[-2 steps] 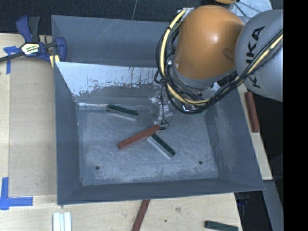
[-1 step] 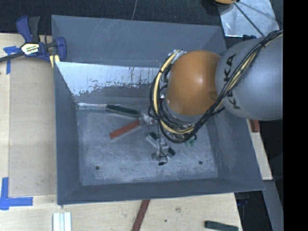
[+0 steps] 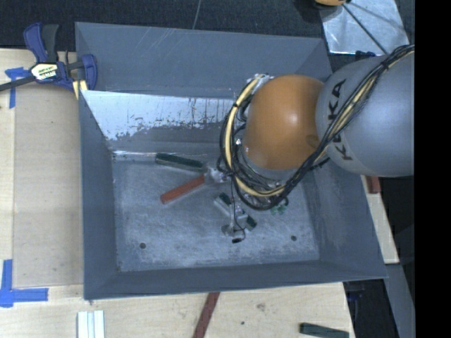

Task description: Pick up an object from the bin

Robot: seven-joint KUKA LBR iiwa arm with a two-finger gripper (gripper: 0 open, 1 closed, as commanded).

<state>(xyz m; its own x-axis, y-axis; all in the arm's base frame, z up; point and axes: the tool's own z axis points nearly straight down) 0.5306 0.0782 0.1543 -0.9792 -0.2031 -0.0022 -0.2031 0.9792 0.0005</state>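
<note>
A pair of pliers lies on the bin floor left of centre, handles spread to the left: one dark green (image 3: 179, 161), one orange-red (image 3: 182, 189). Its metal head (image 3: 213, 174) lies to the right, at the edge of the arm's cable loops. My gripper (image 3: 237, 226) reaches down from under the arm's orange dome to the bin floor, a little right of and in front of the pliers' head. Nothing shows held in it.
The arm with its orange dome and cable loops covers the bin's right half. Bare grey floor lies to the left and in front of the pliers. The sloping bin walls rise on all sides.
</note>
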